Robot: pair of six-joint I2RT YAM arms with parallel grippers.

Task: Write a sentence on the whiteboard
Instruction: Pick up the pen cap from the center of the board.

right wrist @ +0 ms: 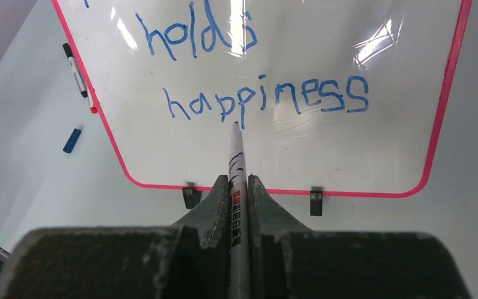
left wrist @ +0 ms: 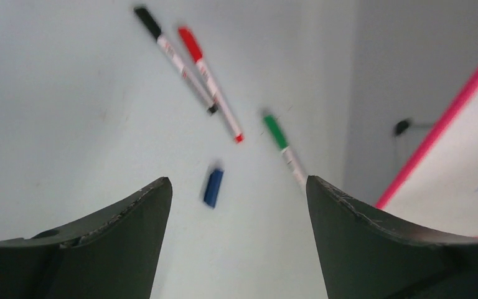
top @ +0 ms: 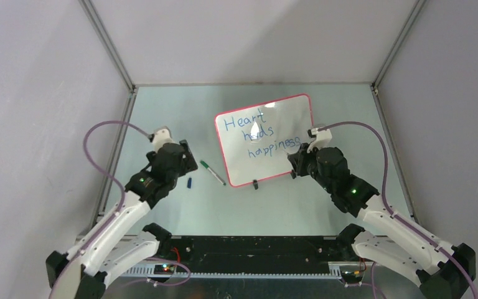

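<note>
The whiteboard (top: 286, 112), red-framed with two black feet, stands tilted at the table's middle back. The sentence (top: 258, 134) reads "Heart holds happiness" in blue; in the right wrist view (right wrist: 267, 99) the lower two lines show. My right gripper (top: 297, 161) is shut on a white marker (right wrist: 236, 168) whose tip points at the board (right wrist: 361, 156) just below "happiness". My left gripper (top: 183, 163) is open and empty left of the board, above a blue cap (left wrist: 213, 187).
A green-capped marker (top: 212, 172) lies left of the board's lower corner, with the blue cap (top: 189, 182) beside it. The left wrist view also shows a black-capped marker (left wrist: 174, 59) and a red-capped marker (left wrist: 210, 84) on the table. Enclosure walls stand all around.
</note>
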